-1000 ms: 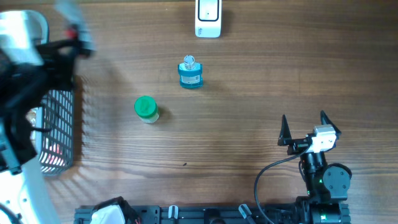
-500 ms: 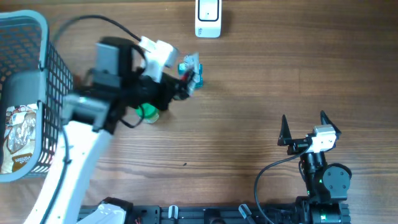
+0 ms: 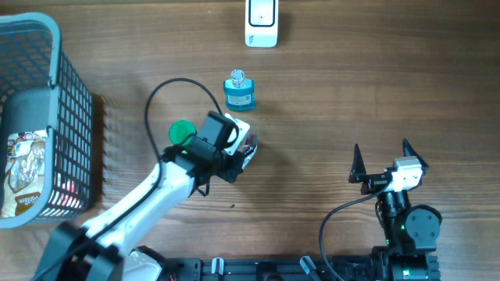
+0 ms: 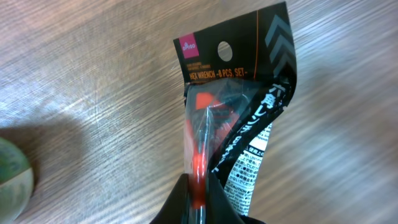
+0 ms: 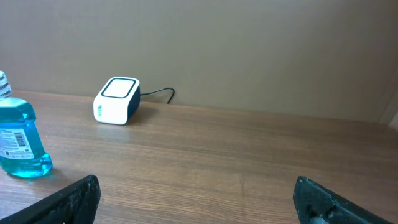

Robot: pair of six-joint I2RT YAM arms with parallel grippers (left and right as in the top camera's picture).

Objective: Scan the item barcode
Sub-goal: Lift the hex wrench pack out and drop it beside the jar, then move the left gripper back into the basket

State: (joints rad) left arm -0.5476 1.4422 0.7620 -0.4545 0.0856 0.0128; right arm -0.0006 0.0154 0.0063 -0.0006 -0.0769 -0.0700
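Left wrist view: left gripper (image 4: 198,198) is clamped on the bottom of a hex wrench packet (image 4: 236,112), black with a clear, orange-filled window and a white label. Right gripper (image 5: 198,200) gapes wide, empty.

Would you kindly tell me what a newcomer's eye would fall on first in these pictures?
The left gripper, at mid-table, pinches a black and red hex wrench packet that fills the left wrist view. Nearby stand a blue bottle and a green-capped jar, with the white scanner at the table's far edge. A grey basket sits at far left, and the right gripper hangs open and empty at near right.
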